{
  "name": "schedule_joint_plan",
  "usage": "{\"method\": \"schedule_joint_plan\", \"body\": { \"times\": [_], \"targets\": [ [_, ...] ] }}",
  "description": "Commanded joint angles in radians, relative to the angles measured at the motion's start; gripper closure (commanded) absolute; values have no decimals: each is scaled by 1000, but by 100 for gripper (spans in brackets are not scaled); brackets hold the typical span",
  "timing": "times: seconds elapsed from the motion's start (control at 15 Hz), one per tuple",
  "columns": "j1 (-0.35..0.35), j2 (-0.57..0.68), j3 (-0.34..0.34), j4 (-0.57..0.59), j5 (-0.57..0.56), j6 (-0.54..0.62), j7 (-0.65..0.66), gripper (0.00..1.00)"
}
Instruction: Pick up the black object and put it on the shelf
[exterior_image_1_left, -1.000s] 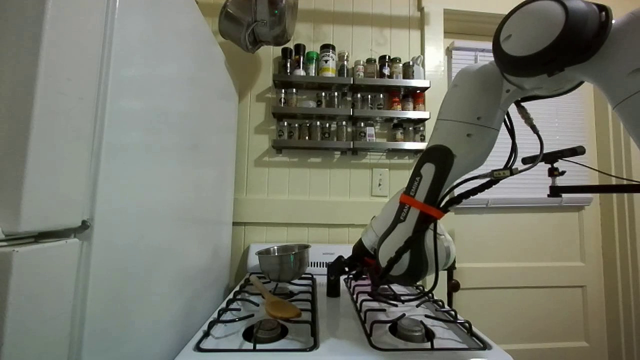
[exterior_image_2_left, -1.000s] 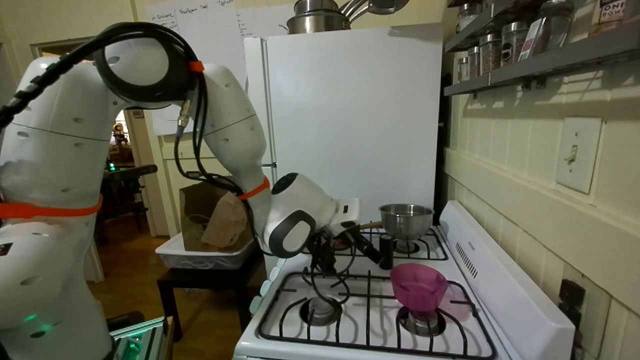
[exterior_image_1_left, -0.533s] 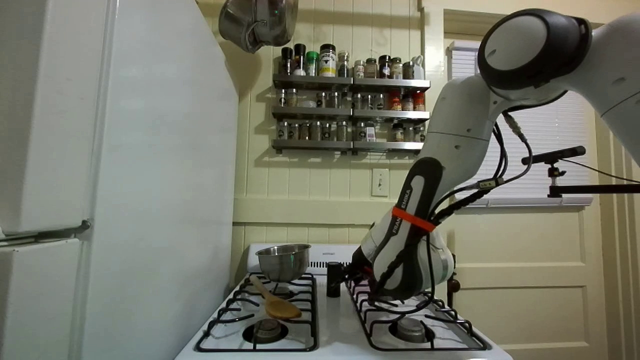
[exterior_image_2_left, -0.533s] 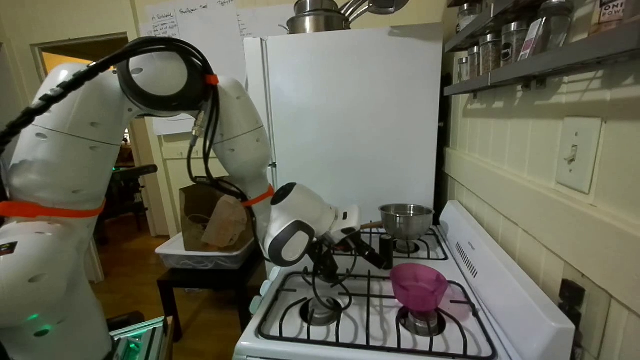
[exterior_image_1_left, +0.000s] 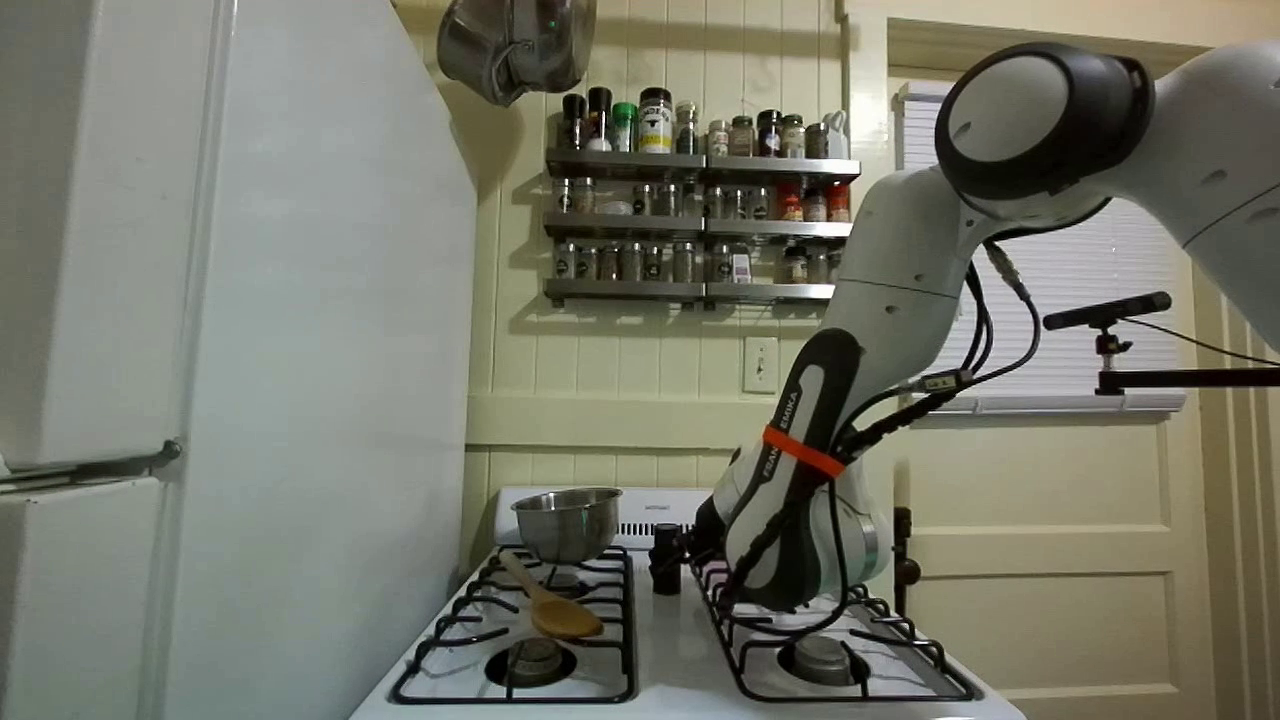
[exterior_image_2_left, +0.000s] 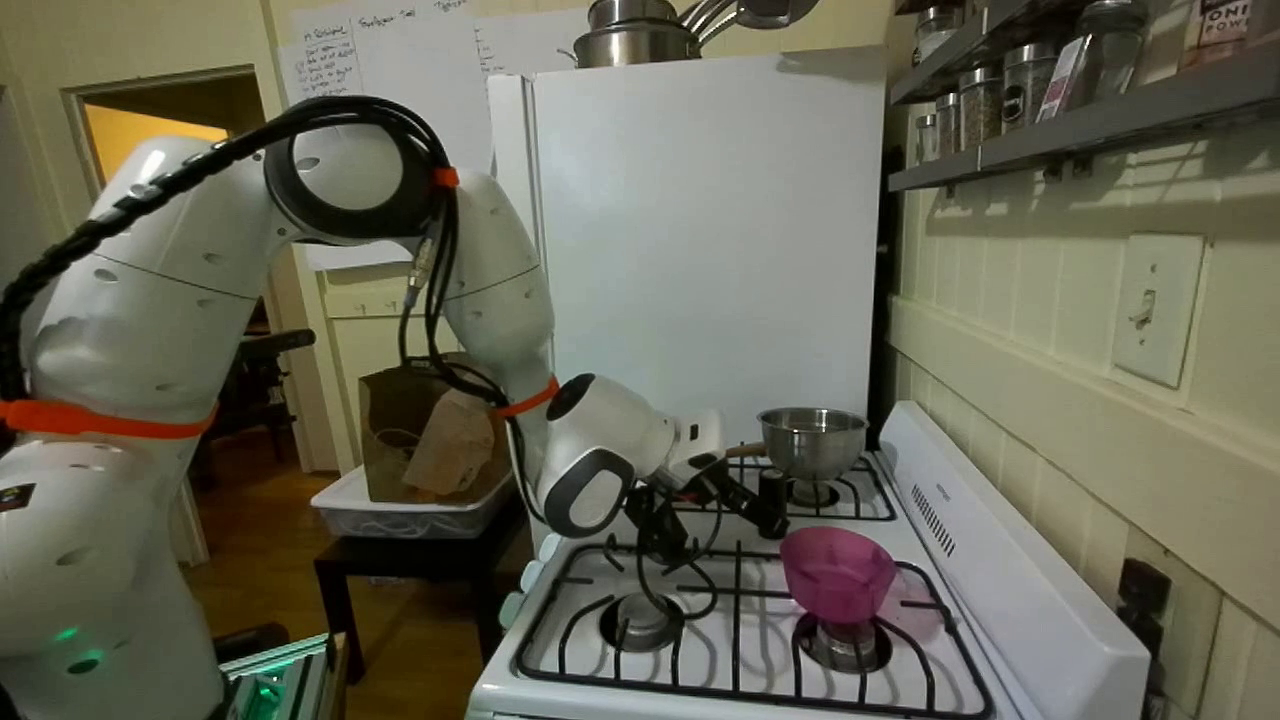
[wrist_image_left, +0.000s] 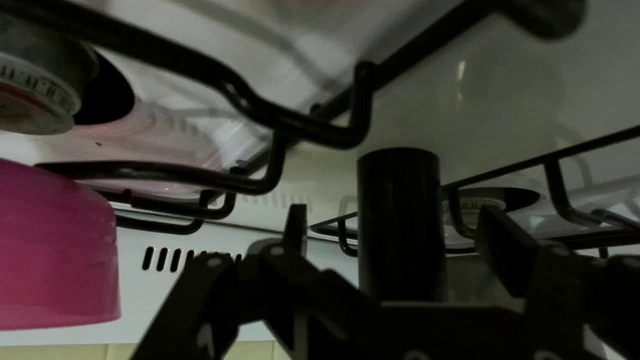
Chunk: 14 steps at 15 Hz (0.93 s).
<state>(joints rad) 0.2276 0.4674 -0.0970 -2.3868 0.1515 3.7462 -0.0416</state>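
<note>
Here's the black object, standing upright on the white stove between the grates, low and central in an exterior view, and the gripper is right there at it! The fingertips are spread well apart, and in the wrist view, right of centre, it stands framed between them, daylight showing on either side. Moving outward, the pink bowl sits near it, right of centre and low in an exterior view. Lower left in an exterior view, a wooden spoon lies across a grate, the steel pot just behind. And up in the top middle, there's the shelf, tiers lined with jars, while the arm slants down from the upper right, covering its lower right end
</note>
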Motion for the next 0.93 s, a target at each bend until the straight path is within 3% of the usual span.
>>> {"method": "schedule_joint_plan", "body": {
  "times": [0.0,0.33,0.4,0.53,0.73,0.87],
  "targets": [
    [-1,38,15,29,36,34,-36,15],
    [1,59,12,49,32,54,-57,7],
    [1,64,12,53,31,62,-60,9],
    [1,71,13,56,34,78,-67,18],
    [1,84,13,62,37,92,-75,46],
    [7,86,9,62,44,91,-83,71]
  ]
}}
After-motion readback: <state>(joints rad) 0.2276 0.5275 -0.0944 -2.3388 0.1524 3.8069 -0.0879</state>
